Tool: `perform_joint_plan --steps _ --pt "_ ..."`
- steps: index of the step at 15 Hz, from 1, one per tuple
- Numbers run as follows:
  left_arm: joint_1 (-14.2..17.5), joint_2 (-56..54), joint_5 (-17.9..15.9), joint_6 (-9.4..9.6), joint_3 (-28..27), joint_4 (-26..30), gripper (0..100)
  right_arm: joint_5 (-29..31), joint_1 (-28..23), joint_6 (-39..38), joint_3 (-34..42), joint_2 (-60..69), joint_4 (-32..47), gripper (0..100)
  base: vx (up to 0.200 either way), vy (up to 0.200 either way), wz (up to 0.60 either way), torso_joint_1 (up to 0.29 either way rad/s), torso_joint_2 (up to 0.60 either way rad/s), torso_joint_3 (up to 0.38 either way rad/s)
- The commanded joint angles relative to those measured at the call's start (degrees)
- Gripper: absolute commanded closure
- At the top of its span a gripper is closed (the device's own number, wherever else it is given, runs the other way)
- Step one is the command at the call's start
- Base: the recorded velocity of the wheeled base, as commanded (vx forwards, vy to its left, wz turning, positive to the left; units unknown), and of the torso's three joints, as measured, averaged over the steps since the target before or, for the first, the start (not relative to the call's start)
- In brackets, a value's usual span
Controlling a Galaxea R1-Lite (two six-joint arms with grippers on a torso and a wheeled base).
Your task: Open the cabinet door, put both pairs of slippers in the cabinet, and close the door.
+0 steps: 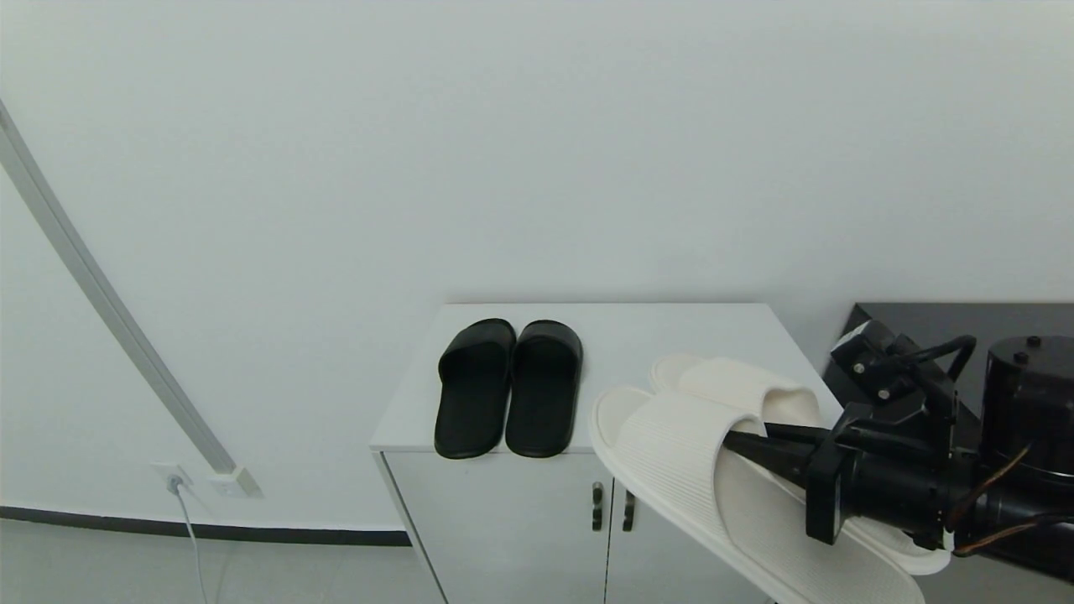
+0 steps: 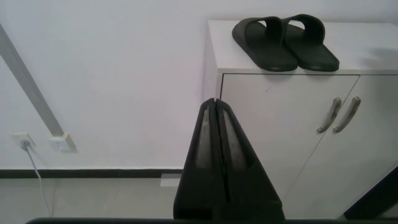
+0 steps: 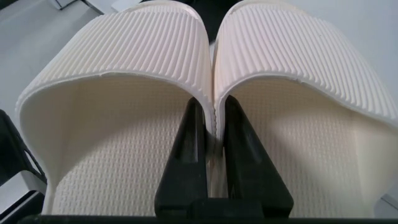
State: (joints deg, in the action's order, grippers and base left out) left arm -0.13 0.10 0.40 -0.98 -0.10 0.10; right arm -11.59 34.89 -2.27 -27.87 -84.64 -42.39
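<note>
Holding both white slippers point(image 1: 671, 453) pinched in my right jaws. My left jaws are closed on nothing. The black slippers point(image 1: 508, 390) sit on the closed cabinet point(image 1: 503, 520).

Black right pincer point(image 3: 213, 124); black right arm point(image 1: 889, 491), silver screws point(image 1: 857, 367), looping cable point(image 1: 948, 348).

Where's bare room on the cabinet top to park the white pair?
Free: the back strip of the cabinet top between the black slippers and the wall, and the right side from them to the right edge. Crowded: front left-centre, where they sit. The white slippers hide the front right corner.
</note>
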Motion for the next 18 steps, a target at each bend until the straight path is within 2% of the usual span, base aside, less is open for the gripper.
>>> perform_joint_plan --steps 1,2,9,18 --pt "0.0 0.1 0.0 0.01 0.0 0.0 100 0.0 0.1 0.0 -0.5 -1.2 0.0 100 0.0 0.0 0.0 0.0 0.0 0.0" --pt "0.0 0.1 0.0 0.01 0.0 0.0 100 0.0 0.1 0.0 -0.6 -1.7 -0.1 100 0.0 0.0 0.0 0.0 0.0 0.0" --pt "0.0 0.1 -0.1 0.01 0.0 0.0 100 0.0 0.2 0.0 -0.9 -3.5 0.0 100 -0.2 0.0 0.0 0.003 0.0 0.001" --pt "0.0 0.1 0.0 -0.08 0.0 0.1 100 0.4 0.0 0.1 -1.8 -4.2 0.3 100 0.0 0.0 0.0 0.0 0.0 0.0"
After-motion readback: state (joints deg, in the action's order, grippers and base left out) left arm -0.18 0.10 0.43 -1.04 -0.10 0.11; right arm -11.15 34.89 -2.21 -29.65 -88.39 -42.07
